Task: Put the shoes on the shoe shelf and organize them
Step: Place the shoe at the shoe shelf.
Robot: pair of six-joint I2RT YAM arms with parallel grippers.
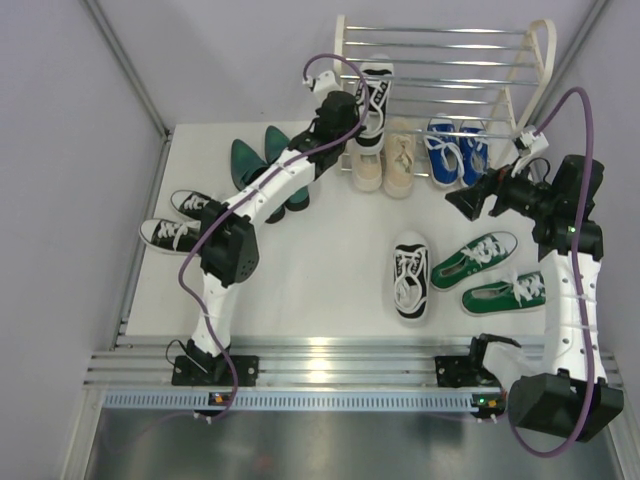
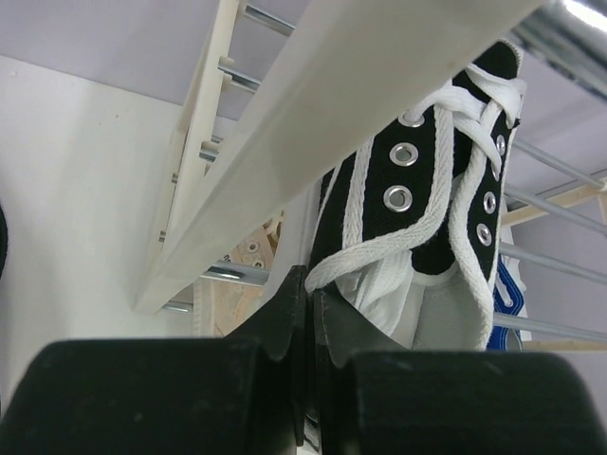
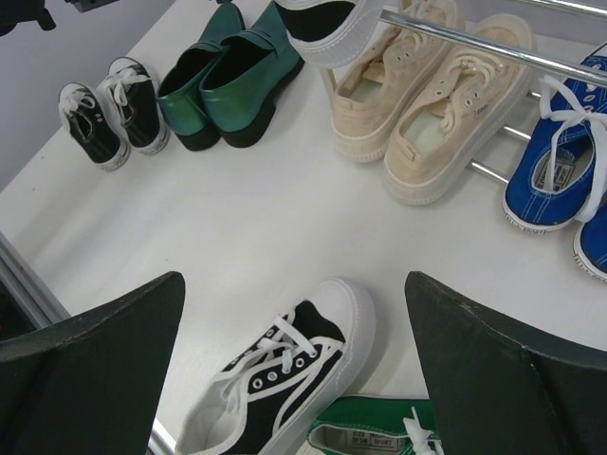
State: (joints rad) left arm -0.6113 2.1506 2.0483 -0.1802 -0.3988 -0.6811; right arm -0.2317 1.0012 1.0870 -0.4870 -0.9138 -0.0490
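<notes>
At the left end of the shoe shelf, the left gripper was pinched tight on the collar of a black-and-white sneaker. It held the shoe up among the chrome bars with the heel end toward the fingers, and whether the sole rested on a bar could not be told. Below it, the beige lace-ups sat side by side at the foot of the rack, with the blue sneakers just beside them to the right, also under the bars. The right gripper hung over the right side of the table with its jaws spread wide and nothing between them. Beneath it lay a second black-and-white sneaker, lying alone with its toe toward the shelf. The green sneakers lay near that shoe on its right, one behind the other and angled across the table. Left of the shelf, the dark green dress shoes stood together on the table beside the left arm, and a black-and-white pair lay close to the table's left edge, well apart from the rack
</notes>
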